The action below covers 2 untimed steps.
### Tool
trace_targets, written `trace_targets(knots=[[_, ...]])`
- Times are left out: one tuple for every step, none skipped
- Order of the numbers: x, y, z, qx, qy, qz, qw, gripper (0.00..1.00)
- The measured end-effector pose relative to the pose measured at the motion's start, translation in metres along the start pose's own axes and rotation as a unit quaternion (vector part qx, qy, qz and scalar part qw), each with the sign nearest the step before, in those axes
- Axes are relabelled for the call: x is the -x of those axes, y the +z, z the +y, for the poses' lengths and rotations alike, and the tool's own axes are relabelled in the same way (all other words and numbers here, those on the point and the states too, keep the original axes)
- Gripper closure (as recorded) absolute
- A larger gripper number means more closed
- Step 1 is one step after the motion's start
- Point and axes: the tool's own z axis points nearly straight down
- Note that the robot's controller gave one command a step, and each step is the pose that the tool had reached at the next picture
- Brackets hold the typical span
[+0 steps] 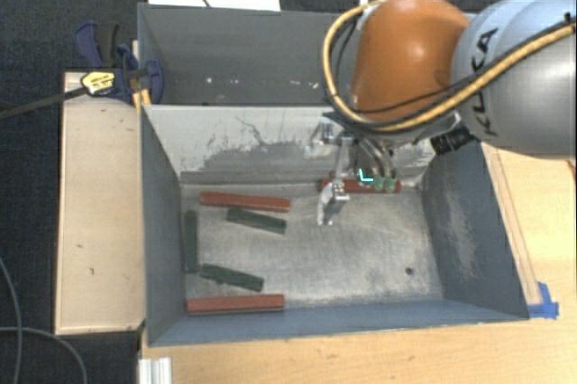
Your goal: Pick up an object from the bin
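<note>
Grey bin (469,229) floor — 5 bars (245,201) left of pincer (332,200), its grip unreadable.

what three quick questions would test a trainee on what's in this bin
1. True or false: a long red-brown flat stick lies along the wall of the grey metal bin at the view's bottom.
2. How many dark green flat sticks lie in the bin's left half? A) one B) three C) five
3. Fill in: the arm with the orange cover reaches in from the view's ____ side.

Key: 1 true; 2 B; 3 right.
</note>
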Motion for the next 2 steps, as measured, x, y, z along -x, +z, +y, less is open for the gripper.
trace_targets(knots=[[0.002, -0.004, 0.0, 0.0, 0.001, -0.0038, 1.0, 0.0], [0.005, 0.041, 0.01, 0.0, -0.018, -0.0075, 0.9998, 0.0]])
